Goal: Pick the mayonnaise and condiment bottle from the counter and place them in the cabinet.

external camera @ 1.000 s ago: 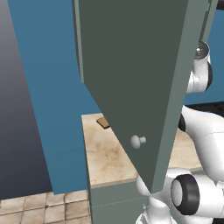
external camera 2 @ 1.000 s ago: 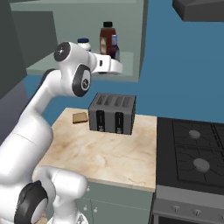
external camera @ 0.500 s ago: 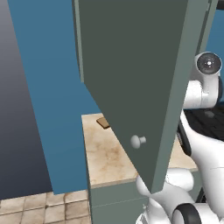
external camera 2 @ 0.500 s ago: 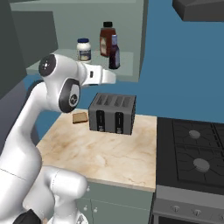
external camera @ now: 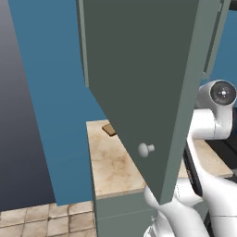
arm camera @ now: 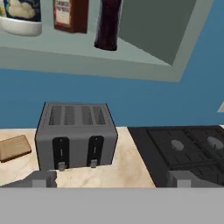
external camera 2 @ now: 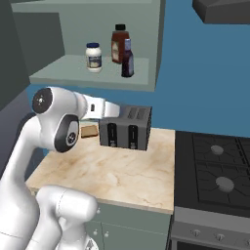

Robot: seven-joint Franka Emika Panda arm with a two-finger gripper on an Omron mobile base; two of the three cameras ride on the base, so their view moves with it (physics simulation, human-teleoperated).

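Observation:
The cabinet (external camera 2: pixel 97 73) is open, and its grey-green door (external camera: pixel 139 83) with a round knob (external camera: pixel 146 149) swings out toward me. On its shelf stand the white-lidded mayonnaise jar (external camera 2: pixel 93 57) (arm camera: pixel 21 15) and the dark purple condiment bottle (external camera 2: pixel 127 58) (arm camera: pixel 108 24), with a brown bottle (external camera 2: pixel 119 43) (arm camera: pixel 70 15) between and behind them. My gripper (arm camera: pixel 111 179) is open and holds nothing. It hangs below the shelf, over the beige marbled counter (external camera 2: pixel 107 171), and faces the toaster (arm camera: pixel 75 135).
A grey four-slot toaster (external camera 2: pixel 126 128) stands at the back of the counter with a slice of bread (external camera 2: pixel 89 131) to its left. A black stove (external camera 2: pixel 215 166) adjoins the counter on the right. The open door blocks much of the left base view.
The gripper has come away from the dark bottle, which stays on the shelf, and the arm has dropped back and down to toaster height.

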